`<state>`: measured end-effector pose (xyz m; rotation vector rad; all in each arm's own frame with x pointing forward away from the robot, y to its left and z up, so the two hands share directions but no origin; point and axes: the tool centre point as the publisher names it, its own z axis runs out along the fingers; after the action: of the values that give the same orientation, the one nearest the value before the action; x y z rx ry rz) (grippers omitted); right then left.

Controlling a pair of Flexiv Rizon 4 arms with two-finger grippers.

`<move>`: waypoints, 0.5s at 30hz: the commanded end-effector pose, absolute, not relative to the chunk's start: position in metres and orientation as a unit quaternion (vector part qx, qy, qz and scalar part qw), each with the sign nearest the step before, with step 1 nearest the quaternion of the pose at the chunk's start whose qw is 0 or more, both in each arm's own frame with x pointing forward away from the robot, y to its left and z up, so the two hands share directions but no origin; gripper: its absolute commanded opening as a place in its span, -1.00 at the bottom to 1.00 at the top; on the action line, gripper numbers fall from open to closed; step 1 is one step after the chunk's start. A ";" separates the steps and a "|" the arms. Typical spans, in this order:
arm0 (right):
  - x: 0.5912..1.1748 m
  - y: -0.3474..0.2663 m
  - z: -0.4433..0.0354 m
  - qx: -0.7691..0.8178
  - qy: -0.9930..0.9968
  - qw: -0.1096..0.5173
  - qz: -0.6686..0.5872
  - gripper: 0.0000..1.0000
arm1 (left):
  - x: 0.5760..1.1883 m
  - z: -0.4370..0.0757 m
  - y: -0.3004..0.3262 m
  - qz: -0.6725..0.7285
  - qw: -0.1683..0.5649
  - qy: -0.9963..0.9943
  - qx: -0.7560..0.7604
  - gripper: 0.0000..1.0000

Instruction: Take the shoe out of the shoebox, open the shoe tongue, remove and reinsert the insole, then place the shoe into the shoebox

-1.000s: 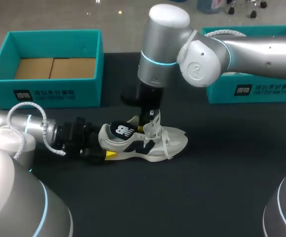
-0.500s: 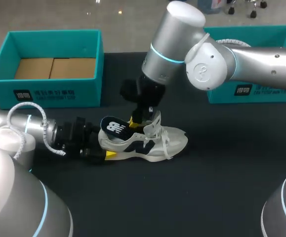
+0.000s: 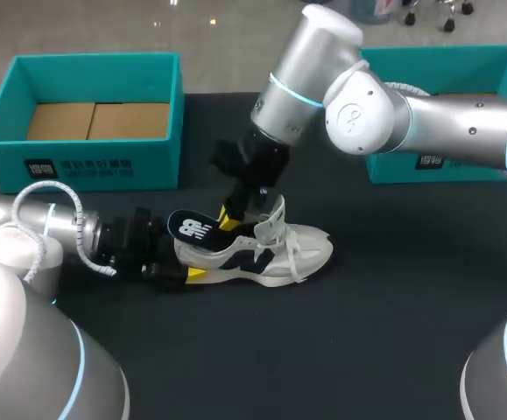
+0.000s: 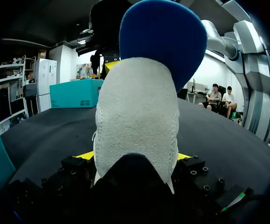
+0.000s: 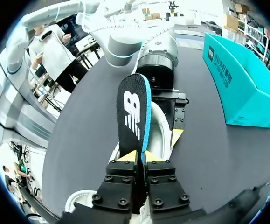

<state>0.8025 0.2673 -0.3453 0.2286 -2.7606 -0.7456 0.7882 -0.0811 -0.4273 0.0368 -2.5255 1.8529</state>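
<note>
Two arms shared one white shoe on the black table, at about 5 o'clock from the open teal shoebox. The left gripper clamped the heel from both sides, its yellow tips pressed against the pale suede. The right gripper came down from 12 o'clock and pinched the dark insole edge-on between its fingers.

The shoe lay on its sole with its long axis across the table. Its toe pointed to 3 o'clock and its heel to 9 o'clock, into the left gripper. The insole ran along the same line but tilted. Its logo-printed heel end rose clear of the collar toward 9 o'clock, and its front end appeared to be inside the shoe, behind the raised tongue.

The step in hand looked like drawing the insole out. It would go best as a pull up and back along the shoe's length, toward 9 o'clock, not straight up. The heel clamp would need to hold the shoe flat so it did not lift with the insole. The pinch would need to be firm enough that the thin foam did not slip or fold, and the path would have to clear the tongue and laces. A second teal box sat at 2 o'clock from the shoe.
</note>
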 end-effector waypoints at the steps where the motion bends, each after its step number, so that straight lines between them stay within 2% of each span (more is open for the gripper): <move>1: 0.806 0.269 -0.354 0.084 -0.945 0.156 -0.276 -0.46 | 0.788 -0.430 -0.082 0.591 0.003 -0.807 0.012 -1.00; 5: 0.808 0.266 -0.359 0.091 -0.936 0.176 -0.289 -0.25 | 0.788 -0.430 -0.082 0.591 0.003 -0.807 0.012 -1.00; 15: 0.816 0.268 -0.366 0.101 -0.926 0.204 -0.300 -0.17 | 0.788 -0.430 -0.082 0.591 0.003 -0.807 0.012 -1.00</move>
<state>0.8101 0.2643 -0.3577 0.2712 -2.6046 -0.8517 0.7886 -0.0816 -0.4274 0.0370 -2.5247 1.8521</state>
